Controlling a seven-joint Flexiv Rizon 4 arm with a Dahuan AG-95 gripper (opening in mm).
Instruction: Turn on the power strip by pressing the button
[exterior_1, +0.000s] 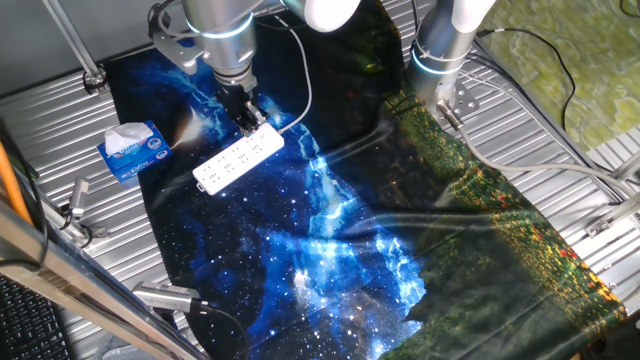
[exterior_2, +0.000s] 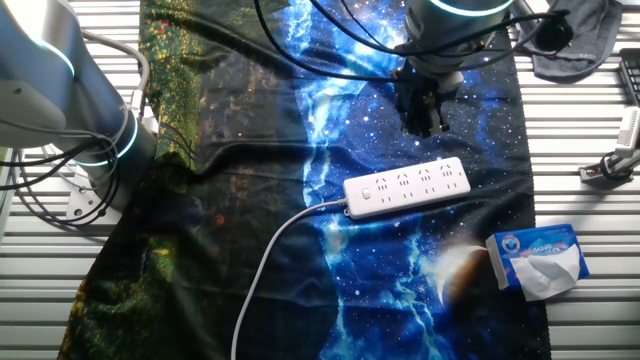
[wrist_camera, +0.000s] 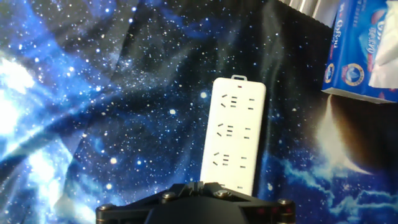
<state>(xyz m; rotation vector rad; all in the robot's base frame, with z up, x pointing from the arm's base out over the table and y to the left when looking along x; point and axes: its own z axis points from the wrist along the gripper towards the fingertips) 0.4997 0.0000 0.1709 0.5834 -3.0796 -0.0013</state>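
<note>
The power strip (exterior_1: 238, 160) is a long white bar lying on the starry cloth, with its white cord (exterior_1: 300, 100) leaving the right end. In the other fixed view the strip (exterior_2: 407, 188) shows a small button (exterior_2: 366, 193) near the cord end. My gripper (exterior_1: 246, 118) hangs over the strip's cord end; in the other fixed view the gripper (exterior_2: 421, 120) stands clear above the strip. In the hand view the strip (wrist_camera: 233, 134) runs away from the gripper (wrist_camera: 198, 186), whose fingertips touch each other. The strip's near end and the button are hidden there.
A blue-and-white tissue box (exterior_1: 132, 150) sits left of the strip at the cloth's edge; it also shows in the other fixed view (exterior_2: 538, 260) and the hand view (wrist_camera: 364, 53). A second arm's base (exterior_1: 440, 50) stands at the back right. The metal table (exterior_1: 60, 120) carries clamps.
</note>
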